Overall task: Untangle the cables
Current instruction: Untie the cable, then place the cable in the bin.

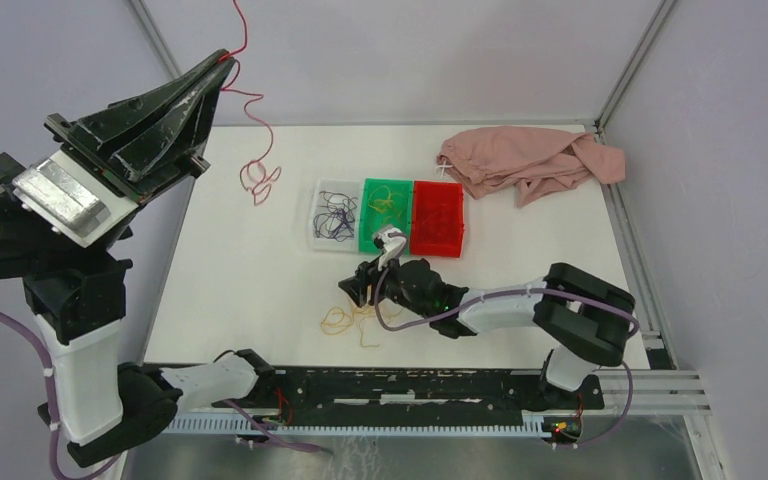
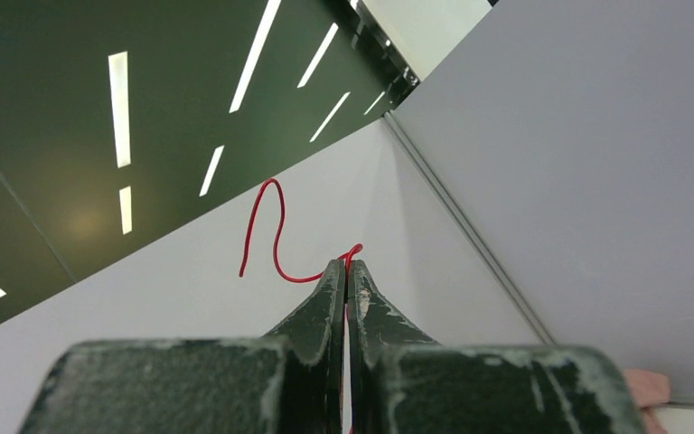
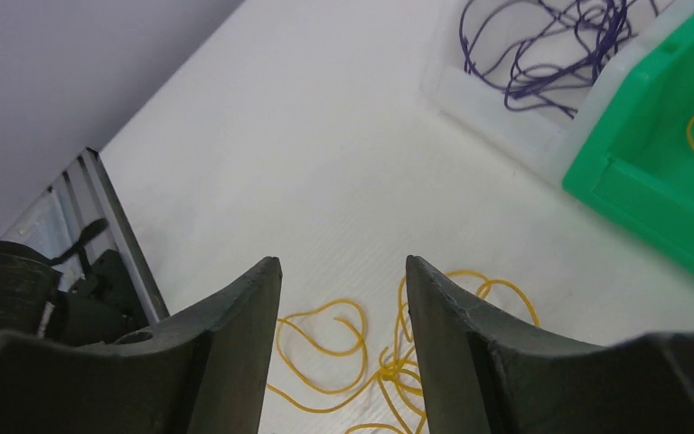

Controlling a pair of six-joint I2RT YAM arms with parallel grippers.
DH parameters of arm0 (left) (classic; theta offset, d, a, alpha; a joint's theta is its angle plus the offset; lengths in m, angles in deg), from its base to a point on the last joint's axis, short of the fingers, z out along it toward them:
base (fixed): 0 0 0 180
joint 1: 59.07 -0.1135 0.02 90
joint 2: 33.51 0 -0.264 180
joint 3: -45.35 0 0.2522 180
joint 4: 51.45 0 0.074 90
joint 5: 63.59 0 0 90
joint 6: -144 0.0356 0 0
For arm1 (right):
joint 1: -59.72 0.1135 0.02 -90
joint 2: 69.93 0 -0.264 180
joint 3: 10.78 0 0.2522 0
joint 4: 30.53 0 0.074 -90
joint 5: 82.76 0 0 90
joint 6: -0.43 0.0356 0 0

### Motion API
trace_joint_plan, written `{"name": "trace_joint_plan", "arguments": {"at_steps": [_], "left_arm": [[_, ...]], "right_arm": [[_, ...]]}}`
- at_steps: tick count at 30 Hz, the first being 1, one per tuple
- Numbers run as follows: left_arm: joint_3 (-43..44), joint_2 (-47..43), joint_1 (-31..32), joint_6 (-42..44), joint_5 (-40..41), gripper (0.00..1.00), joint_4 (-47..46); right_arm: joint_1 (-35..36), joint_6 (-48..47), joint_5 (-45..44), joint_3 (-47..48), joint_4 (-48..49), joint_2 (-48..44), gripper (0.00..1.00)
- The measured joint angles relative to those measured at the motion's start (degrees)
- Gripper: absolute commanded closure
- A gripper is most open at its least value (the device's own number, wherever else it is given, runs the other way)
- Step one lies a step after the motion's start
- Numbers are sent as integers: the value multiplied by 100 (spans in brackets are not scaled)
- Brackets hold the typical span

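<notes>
— Checking the left end effector [image 1: 222, 58] first.
— Raised high over the far-left corner of the worktop [image 1: 250, 280], clamped tight on a red cable [image 1: 257, 130]. From the left wrist, fingers [image 2: 325, 298] pressed together, with a short free end curling out past the tips.
— And below the grip?
— Hangs down in kinks and ends in a small loose coil in the air above the worktop, left of the bins.
— Turning to the right end effector [image 1: 360, 288].
— Stretched low over the middle of the worktop, jaws spread apart, gripping nothing. Hovers just above a loose heap of yellow cables [image 3: 389, 371], seen between the fingertips in the right wrist view. Not touching them.
— Bins?
— Three in a row, side by side, just beyond the right end effector. Clear bin [image 1: 315, 240] on the left, holding dark purple cables [image 1: 338, 215]. Green bin [image 1: 368, 240] in the middle, with a few yellow strands [image 1: 388, 200] inside. Red bin [image 1: 436, 248] on the right, contents too hard to make out.
— Anything else?
— Crumpled pink cloth [image 1: 530, 160] at the far-right corner, apart from the bins.
</notes>
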Motion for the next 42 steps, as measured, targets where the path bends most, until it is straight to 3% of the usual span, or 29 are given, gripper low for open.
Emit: {"name": "trace_joint_plan", "arguments": {"at_steps": [10,19,31,42], "left_arm": [[-1360,-299,0,-98,-243,97,59],[-2557,-181,0,-595,-640,97,302],[-3182,828,44,-999,-841,97,-251],[-3161,2275,111,-1235,-708,97,-706]], "right_arm": [[0,-323,-273,352,-905,-2031,33],[-24,-551,-407,846,-1292,-2468,35],[-402,-1268,-3519,341,-3309,-4061,33],[-1421,-791,-4026,-697,-4363,-5285,32]]}}
